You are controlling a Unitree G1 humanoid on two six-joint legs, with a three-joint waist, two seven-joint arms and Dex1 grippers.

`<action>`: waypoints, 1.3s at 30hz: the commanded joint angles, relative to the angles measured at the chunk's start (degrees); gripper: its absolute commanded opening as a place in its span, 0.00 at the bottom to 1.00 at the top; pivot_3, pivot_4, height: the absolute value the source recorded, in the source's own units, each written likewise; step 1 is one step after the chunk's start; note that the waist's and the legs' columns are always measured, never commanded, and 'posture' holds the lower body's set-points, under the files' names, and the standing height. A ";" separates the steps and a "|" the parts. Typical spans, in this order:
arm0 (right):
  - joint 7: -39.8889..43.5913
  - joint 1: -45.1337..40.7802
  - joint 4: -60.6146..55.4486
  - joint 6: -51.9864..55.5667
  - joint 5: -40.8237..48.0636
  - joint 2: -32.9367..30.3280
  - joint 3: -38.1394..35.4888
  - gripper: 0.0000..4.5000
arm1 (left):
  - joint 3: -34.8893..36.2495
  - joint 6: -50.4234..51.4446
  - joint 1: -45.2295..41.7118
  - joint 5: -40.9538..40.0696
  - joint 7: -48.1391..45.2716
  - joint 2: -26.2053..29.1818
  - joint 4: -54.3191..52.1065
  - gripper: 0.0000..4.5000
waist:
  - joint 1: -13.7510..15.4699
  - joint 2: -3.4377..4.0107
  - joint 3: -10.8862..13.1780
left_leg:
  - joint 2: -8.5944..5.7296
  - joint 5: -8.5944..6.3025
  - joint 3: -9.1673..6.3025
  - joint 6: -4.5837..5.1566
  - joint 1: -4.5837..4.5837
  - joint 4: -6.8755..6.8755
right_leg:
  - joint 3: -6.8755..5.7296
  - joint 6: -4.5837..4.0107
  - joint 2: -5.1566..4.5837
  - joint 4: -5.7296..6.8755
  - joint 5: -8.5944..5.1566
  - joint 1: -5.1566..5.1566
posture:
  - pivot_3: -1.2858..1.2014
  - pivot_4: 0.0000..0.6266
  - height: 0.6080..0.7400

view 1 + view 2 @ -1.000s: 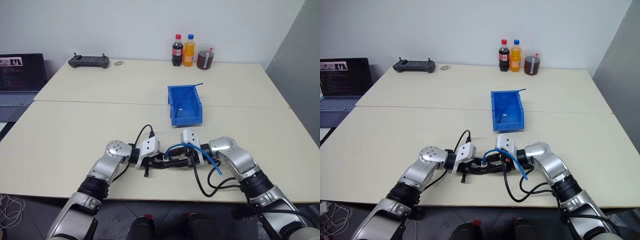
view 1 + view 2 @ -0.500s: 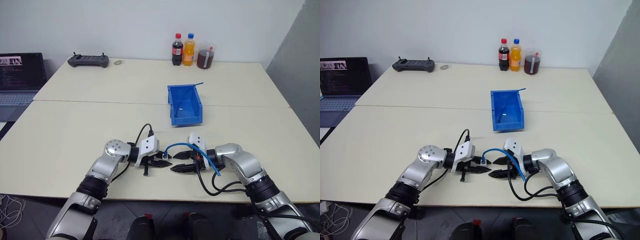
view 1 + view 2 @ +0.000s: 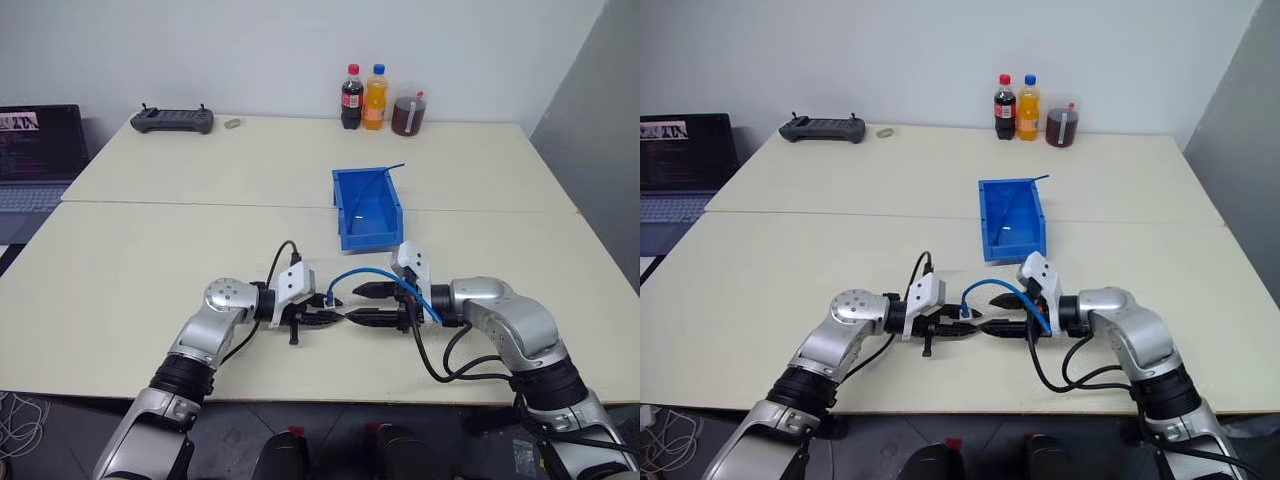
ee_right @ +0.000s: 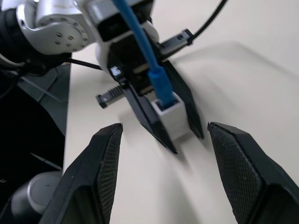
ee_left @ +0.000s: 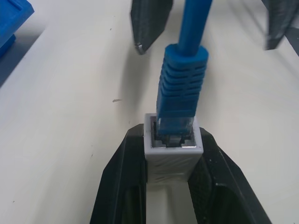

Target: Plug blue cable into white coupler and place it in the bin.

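At the far left edge of the counter (image 3: 150, 260) sits an open laptop (image 3: 38, 150), with a dark handheld controller (image 3: 172, 120) farther back.

Near the front edge, the left gripper (image 3: 322, 319) points toward the right one, its black fingers (image 5: 122, 186) clamped on the white coupler (image 5: 172, 149), a tiny boxy white block with a ribbed face between the pads. The blue cable (image 3: 375, 276) is seated in the coupler's socket: its ribbed blue boot stands out of the opening and the clear plug sits inside. From there the light-blue cable arches up and over to the right, ending by the right wrist.

Facing it, the right gripper (image 3: 368, 304) has its fingers (image 4: 96, 182) spread wide and holding nothing; the cable passes above and beside them, and the coupler sits just beyond their tips in the right wrist view.

Behind the two grippers, on the counter's middle, stands the bin (image 3: 345, 215), a bright-blue rectangular box with a lower front lip. A thin, darker blue cable (image 3: 372, 178) lies in it, one end poking over the back right corner.

At the back of the counter stand a cola bottle (image 3: 352, 99), an orange drink bottle (image 3: 375, 98) and a jar of dark liquid (image 3: 407, 115).
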 commanded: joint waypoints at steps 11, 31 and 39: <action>-1.32 -2.57 1.63 -4.04 0.53 4.07 2.18 0.69 | -0.18 1.63 0.84 -1.43 -1.51 0.71 -3.68 0.18 | 0.04 0.00 0.02 | -0.02 0.00 -0.02 0.00 -0.01 0.00 | -0.03 0.01 0.00 -0.04 -0.01 0.00 | 0.52 0.24 1.00; 0.21 -3.65 8.62 -11.95 -2.33 5.49 5.73 0.26 | -0.52 1.99 0.23 -0.86 -2.70 1.16 -3.77 0.18 | 0.06 0.00 0.03 | -0.02 0.00 -0.02 0.00 -0.01 -0.04 | -0.03 0.00 0.00 -0.09 -0.01 0.00 | 0.52 0.24 1.00; 0.06 -4.32 8.79 -11.23 -1.78 5.42 4.94 0.06 | -0.53 1.97 0.05 -0.84 -2.93 1.29 -3.57 0.18 | 0.06 0.01 0.03 | -0.01 0.00 -0.02 0.00 -0.01 -0.04 | -0.02 -0.01 0.00 -0.09 0.00 0.00 | 0.52 0.24 1.00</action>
